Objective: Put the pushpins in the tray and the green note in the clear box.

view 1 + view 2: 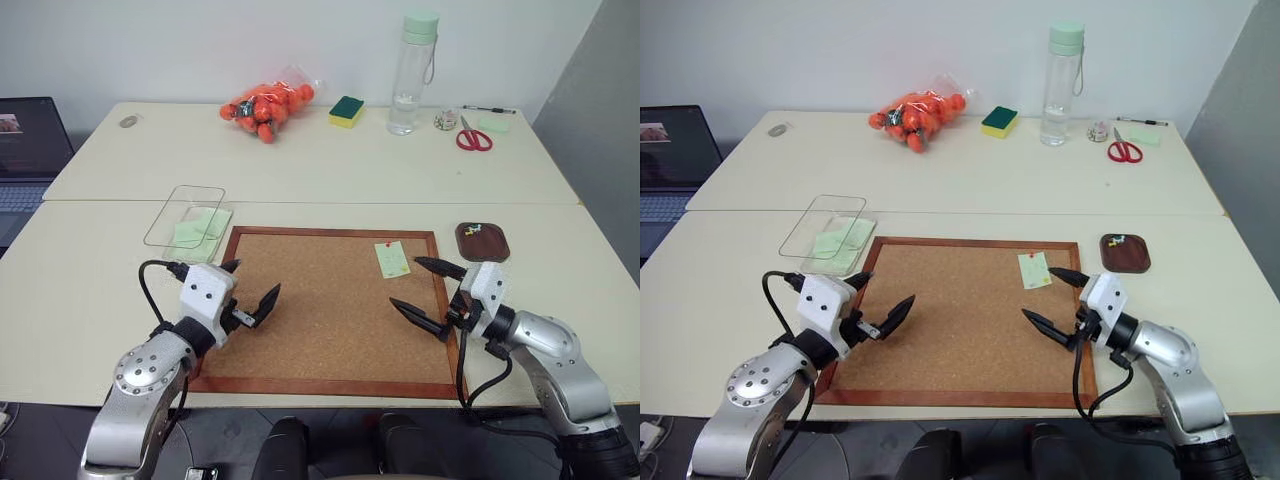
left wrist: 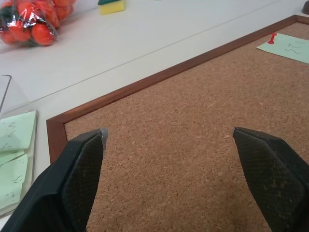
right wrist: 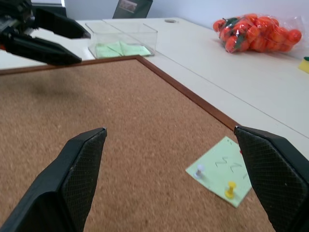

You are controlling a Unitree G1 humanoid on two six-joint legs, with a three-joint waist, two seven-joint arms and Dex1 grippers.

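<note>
Both grippers hung nearest, over a cork board (image 1: 330,310) with a reddish wooden frame that lay flat on the pale table (image 1: 90,290). On the left, the left gripper (image 1: 250,288) hovered above the board's left part with its two black fingers spread wide and nothing between them.

Far left, beyond the table's edge, sat an open laptop (image 1: 30,150). Just past the board's far left corner stood the clear box (image 1: 185,217), touching or nearly touching the frame, with pale green notes (image 3: 120,49) already lying inside it.

Farther back on the table lay a bag of small orange fruit (image 1: 265,105), then a yellow-and-green sponge (image 1: 347,111), then a tall clear bottle (image 1: 413,75) with a green cap, upright.

Toward the board's far right corner lay the green note (image 1: 392,259), flat on the cork and pinned there. One yellow pushpin (image 3: 231,190), one red pushpin (image 2: 273,38) and one pale pushpin (image 3: 200,169) stuck in it.

To the right, the right gripper (image 1: 428,292) hung above the board's right edge, just near of the note, fingers also spread wide and empty.

Right of the board's far right corner sat the small brown tray (image 1: 482,241), apart from the frame, with a few tiny coloured pins (image 1: 474,230) in it. Red-handled scissors (image 1: 473,137) lay at the far right of the table.
</note>
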